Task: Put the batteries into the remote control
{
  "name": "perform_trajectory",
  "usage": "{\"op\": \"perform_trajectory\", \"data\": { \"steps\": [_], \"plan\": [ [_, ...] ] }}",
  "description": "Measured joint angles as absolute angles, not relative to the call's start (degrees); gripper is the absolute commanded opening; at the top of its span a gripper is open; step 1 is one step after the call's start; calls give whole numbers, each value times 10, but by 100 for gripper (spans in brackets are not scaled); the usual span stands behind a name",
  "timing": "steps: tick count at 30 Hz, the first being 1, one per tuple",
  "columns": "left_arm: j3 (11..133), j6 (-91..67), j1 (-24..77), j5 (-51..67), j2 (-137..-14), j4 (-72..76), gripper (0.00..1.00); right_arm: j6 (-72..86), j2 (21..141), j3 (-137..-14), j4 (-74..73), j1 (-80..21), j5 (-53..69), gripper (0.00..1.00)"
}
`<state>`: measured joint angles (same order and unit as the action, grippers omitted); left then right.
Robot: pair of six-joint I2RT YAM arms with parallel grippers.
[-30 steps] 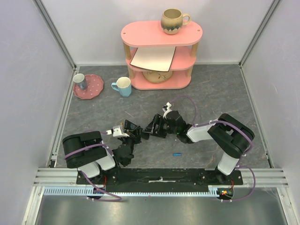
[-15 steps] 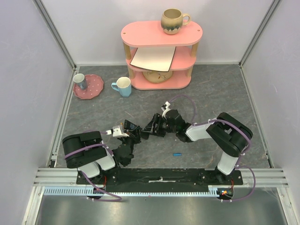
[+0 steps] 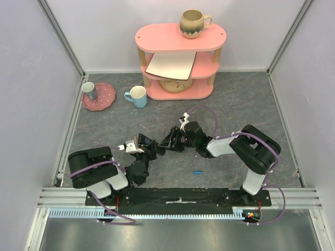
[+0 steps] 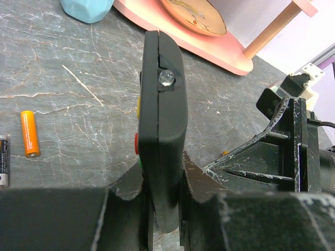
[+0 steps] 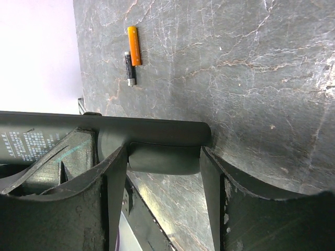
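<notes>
right gripper (image 5: 163,157) narrowed around remote control (image 4: 162,104), left gripper (image 4: 165,180) clamping it

Along the bottom, the right gripper (image 5: 163,157) straddles the end of the remote control (image 5: 104,130); whether it presses is unclear. At upper left an orange battery (image 5: 134,46) and a black battery (image 5: 130,68) lie just beside each other on the table (image 5: 235,63).

remote control (image 4: 161,104) base inside left tool (image 4: 162,180)
</notes>
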<state>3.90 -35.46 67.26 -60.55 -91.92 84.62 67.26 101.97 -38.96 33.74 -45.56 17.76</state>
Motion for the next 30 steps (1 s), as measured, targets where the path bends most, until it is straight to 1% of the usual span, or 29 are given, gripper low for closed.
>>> {"op": "perform_trajectory", "data": {
  "steps": [11,14,15,18,24,30],
  "plan": [
    [39,-350,673,-606,-917,846,2,672,1020,-390,337,-455,178,62],
    [39,-349,673,-606,-917,846,2,672,1020,-390,337,-455,177,66],
    [39,-349,673,-606,-917,846,2,672,1020,-390,337,-455,177,70],
    [39,-349,673,-606,-917,846,2,676,1017,-383,339,-456,175,77],
    [39,-348,674,-603,-917,846,2,691,1008,-350,371,-456,164,79],
    [39,-349,674,-603,-917,846,2,707,1008,-347,406,-456,164,79]
  ]
}}
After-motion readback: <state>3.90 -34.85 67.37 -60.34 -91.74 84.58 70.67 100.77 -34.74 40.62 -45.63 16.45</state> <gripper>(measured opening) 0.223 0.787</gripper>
